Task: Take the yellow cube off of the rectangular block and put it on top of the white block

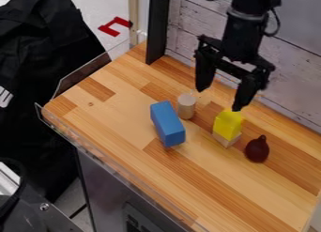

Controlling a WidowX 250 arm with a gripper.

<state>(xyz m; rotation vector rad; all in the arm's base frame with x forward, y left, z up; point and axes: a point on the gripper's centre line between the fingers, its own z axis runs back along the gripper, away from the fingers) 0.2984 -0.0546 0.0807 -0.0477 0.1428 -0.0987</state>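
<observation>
The black gripper (219, 97) hangs over the back half of the wooden counter, its two fingers spread wide with nothing between them. Just below its right finger is the yellow cube (228, 124), resting on top of a small pale, whitish block (226, 139). Whether that finger touches the cube, I cannot tell. A blue rectangular block (167, 124) lies to the left of them, with no yellow cube on it.
A pale upright cylinder (187, 106) stands behind and right of the blue block. Right of the yellow cube sits a dark red, pear-shaped object (257, 149). A whitish plank wall (282, 81) bounds the counter (225, 189) at the back, and a clear rim runs along its front edge.
</observation>
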